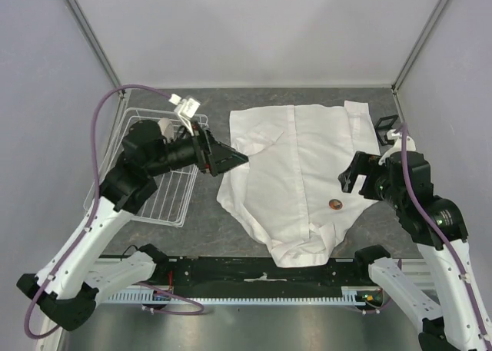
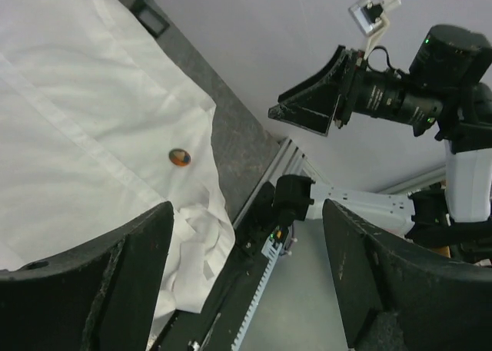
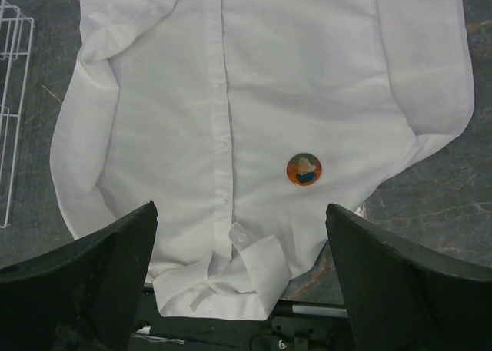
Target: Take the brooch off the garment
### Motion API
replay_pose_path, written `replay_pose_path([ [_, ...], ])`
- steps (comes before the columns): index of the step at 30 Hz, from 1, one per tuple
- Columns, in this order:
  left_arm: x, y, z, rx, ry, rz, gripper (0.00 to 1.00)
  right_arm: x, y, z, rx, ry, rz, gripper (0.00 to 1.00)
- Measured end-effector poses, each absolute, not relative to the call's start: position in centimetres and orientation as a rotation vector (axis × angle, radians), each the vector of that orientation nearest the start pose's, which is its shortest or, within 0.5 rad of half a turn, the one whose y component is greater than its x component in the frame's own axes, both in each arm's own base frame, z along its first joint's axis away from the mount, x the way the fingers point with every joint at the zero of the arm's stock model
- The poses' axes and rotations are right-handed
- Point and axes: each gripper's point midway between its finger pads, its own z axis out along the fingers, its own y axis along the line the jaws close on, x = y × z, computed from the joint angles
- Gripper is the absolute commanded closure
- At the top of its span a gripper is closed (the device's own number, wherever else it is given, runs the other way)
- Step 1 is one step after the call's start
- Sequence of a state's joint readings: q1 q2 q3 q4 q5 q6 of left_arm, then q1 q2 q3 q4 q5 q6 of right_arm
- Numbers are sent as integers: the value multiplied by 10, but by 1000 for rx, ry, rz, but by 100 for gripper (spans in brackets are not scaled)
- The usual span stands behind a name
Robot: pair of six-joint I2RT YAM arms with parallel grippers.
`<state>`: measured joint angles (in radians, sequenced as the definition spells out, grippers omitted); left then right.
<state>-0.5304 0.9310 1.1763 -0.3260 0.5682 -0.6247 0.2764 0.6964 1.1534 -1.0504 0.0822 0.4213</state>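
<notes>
Currently the left gripper (image 1: pixel 235 157) and the right gripper (image 1: pixel 347 180) stand open and empty. The brooch (image 3: pixel 304 169) sits on the garment (image 3: pixel 192 97), near the right one. The thin cloth could get pinched and lifted with it.

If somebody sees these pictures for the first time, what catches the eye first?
The large white wrinkled button-front shirt, spread across the middle of the grey table. On it, right of the button line toward the near edge, sits a small round coppery brooch. The left gripper and right gripper, both open, flank the shirt.
</notes>
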Motion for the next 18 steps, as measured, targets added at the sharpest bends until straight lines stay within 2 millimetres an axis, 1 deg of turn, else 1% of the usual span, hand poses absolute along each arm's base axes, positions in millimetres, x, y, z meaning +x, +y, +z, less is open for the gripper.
replay_pose_path([
  [1,190,-255,385,405,1804,-1325,17,189,57,268,208,2185,311,2],
  [4,189,-278,361,433,1888,-1333,18,187,57,261,220,2199,313,2],
  [7,186,-304,331,469,1985,-1324,24,186,57,255,249,2204,320,2],
  [8,184,-314,321,489,2020,-1323,30,185,57,250,261,2216,321,2],
  [9,180,-326,308,512,2060,-1318,31,185,58,243,276,2236,320,2],
  [10,177,-335,297,535,2091,-1316,34,185,58,231,295,2271,315,2],
  [11,174,-344,286,551,2123,-1304,36,185,58,227,301,2282,312,2],
  [12,170,-354,272,575,2165,-1293,41,185,59,217,319,2313,306,2],
  [15,162,-378,234,621,2256,-1249,48,182,59,188,378,2395,282,2],
  [18,156,-398,202,660,2322,-1222,50,177,58,165,435,2449,262,3],
])
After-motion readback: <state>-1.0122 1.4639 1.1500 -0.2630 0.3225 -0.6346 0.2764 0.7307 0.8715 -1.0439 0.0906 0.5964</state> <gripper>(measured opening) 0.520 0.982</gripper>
